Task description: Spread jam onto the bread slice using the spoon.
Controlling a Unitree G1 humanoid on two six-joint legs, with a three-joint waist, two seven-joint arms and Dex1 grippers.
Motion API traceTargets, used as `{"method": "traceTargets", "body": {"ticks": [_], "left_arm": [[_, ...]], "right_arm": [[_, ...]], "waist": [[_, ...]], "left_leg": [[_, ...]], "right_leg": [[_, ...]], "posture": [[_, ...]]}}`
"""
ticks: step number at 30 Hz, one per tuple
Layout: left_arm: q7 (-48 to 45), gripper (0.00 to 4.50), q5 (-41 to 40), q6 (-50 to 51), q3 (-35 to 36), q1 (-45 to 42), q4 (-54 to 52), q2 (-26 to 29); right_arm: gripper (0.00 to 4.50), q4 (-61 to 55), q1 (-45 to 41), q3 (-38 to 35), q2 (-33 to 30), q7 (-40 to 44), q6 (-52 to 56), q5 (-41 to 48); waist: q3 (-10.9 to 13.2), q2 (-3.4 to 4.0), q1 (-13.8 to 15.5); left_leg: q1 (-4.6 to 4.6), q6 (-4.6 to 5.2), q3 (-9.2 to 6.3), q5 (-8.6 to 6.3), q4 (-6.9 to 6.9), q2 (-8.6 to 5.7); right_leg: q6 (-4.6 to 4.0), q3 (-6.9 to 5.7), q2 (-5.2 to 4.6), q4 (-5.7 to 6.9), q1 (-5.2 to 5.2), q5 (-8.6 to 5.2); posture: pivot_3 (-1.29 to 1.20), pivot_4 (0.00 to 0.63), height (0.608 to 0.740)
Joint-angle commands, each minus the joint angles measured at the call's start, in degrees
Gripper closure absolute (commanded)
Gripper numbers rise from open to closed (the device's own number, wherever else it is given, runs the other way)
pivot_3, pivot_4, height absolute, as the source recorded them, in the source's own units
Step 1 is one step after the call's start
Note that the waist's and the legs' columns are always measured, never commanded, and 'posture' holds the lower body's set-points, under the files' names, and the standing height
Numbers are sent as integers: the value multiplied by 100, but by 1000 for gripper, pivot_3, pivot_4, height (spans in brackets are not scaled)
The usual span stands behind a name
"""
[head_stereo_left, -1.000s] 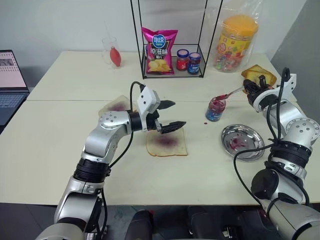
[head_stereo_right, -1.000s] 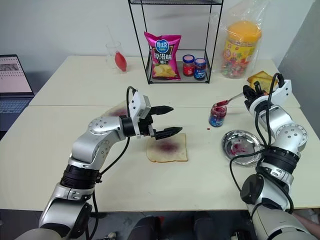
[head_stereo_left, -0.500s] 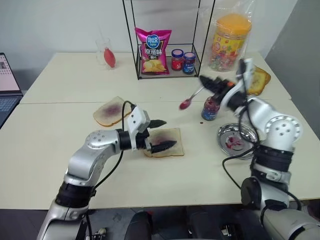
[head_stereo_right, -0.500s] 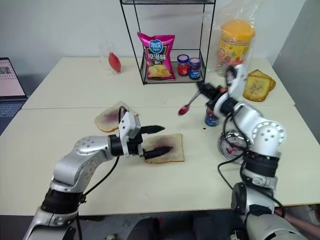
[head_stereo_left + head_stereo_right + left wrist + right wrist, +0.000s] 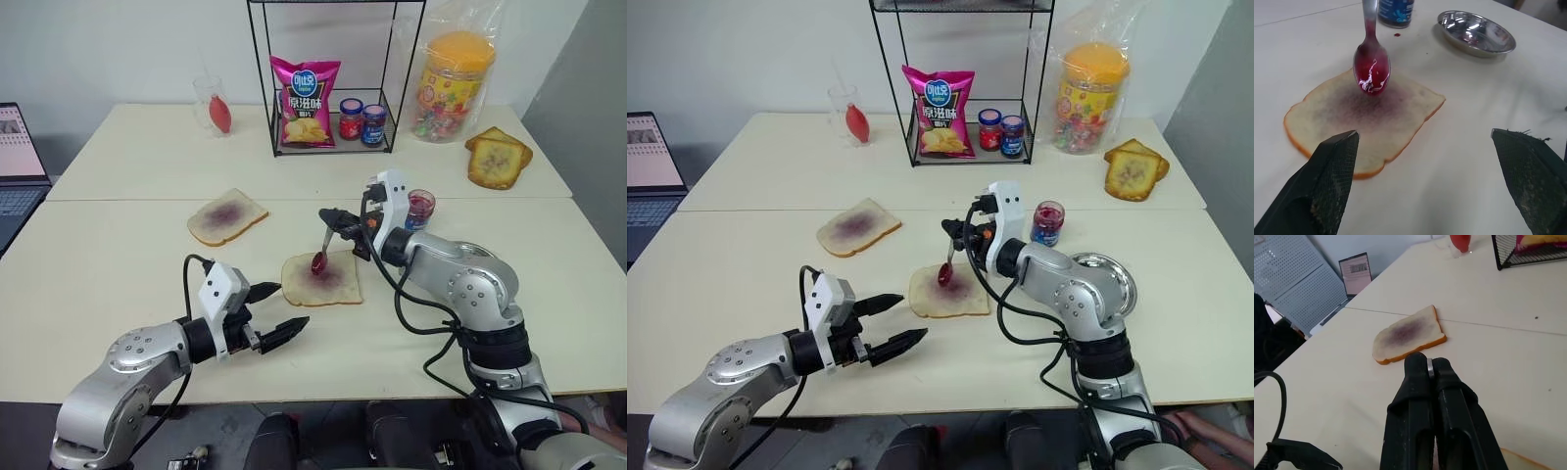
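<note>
While my right gripper (image 5: 338, 221) pinches the handle of the spoon (image 5: 322, 251) between fingers pressed fully together, the spoon hangs bowl-down over the bread slice (image 5: 321, 279), which lies flat on the pale table (image 5: 118, 255) in front of me. Its bowl is loaded with glossy red jam (image 5: 1371, 68) and sits just above the purple smear in the middle of the slice; I cannot tell whether it touches the bread. My left gripper (image 5: 277, 313) hovers low near the table's front edge, beside the slice's near left corner, with its two fingers spread wide and nothing between them. A second pale slice (image 5: 226, 215) with a fainter blot lies farther back on my left, apart from the first. An open jam jar (image 5: 419, 209) stands behind my right wrist, and a steel plate (image 5: 1114, 272) is beside my right arm.
</note>
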Motion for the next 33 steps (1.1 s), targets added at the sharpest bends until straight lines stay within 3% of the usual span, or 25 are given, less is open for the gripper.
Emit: {"method": "traceTargets", "body": {"ticks": [1,15,33], "left_arm": [[197,0,-129,-61,126,157,-371,-47],[208,0,-233,-74,20,110,-231,185],[-270,0,-396,-134,-4,-95,213,587]], "right_arm": [[4477,-207,34,418,-84,535,-650,-555],[4477,253,434,1036,-96,1314,-1389,-1687],[4477,-200,198,435,-58,1339,-907,-1754]], "waist": [[0,0,-1],[0,0,5],[0,-1,13]], "left_leg": [[0,0,2,0,-1,0],[1,0,-4,0,-4,1],[1,-1,-4,0,-2,-1]], "right_leg": [[0,1,0,-2,0,0],[-7,-6,1,0,-1,-5],[-9,-7,-2,0,0,-6]], "posture": [[0,150,740],[0,150,740],[0,150,740]]}}
